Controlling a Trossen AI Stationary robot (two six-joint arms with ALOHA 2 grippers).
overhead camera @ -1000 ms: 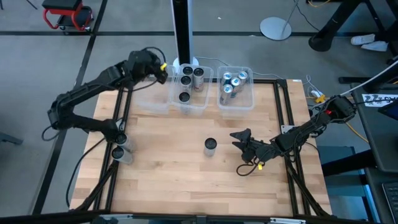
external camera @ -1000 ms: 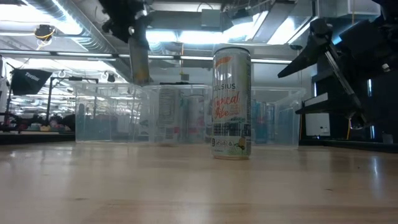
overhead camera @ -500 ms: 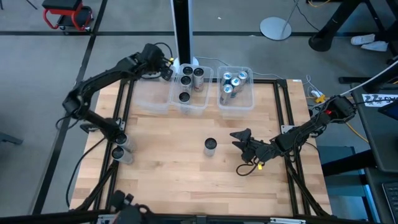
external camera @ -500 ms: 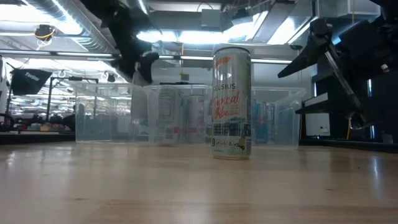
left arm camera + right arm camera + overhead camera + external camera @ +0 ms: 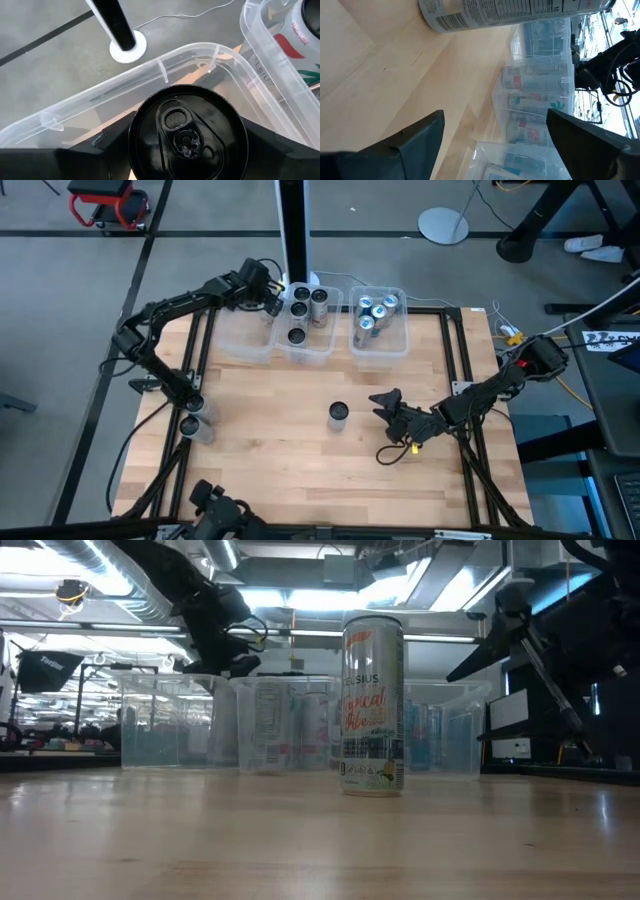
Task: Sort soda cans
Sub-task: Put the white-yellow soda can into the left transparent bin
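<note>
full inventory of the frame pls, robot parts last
Dark-topped soda cans: four, silver, standing in the middle bin.
Teal-topped soda cans: about four, in the right bin.
Lone soda can: one, dark top, upright mid-table.
Held soda can: one, black top, inside the left bin.
Clear bins: three, in a row along the table's far edge.
Table: one, light wood.
Left gripper: holding the black-topped can.
Right gripper: open, beside the lone can, apart from it.

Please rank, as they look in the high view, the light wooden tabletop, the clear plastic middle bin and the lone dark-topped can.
1. Light wooden tabletop
2. Clear plastic middle bin
3. Lone dark-topped can
</note>
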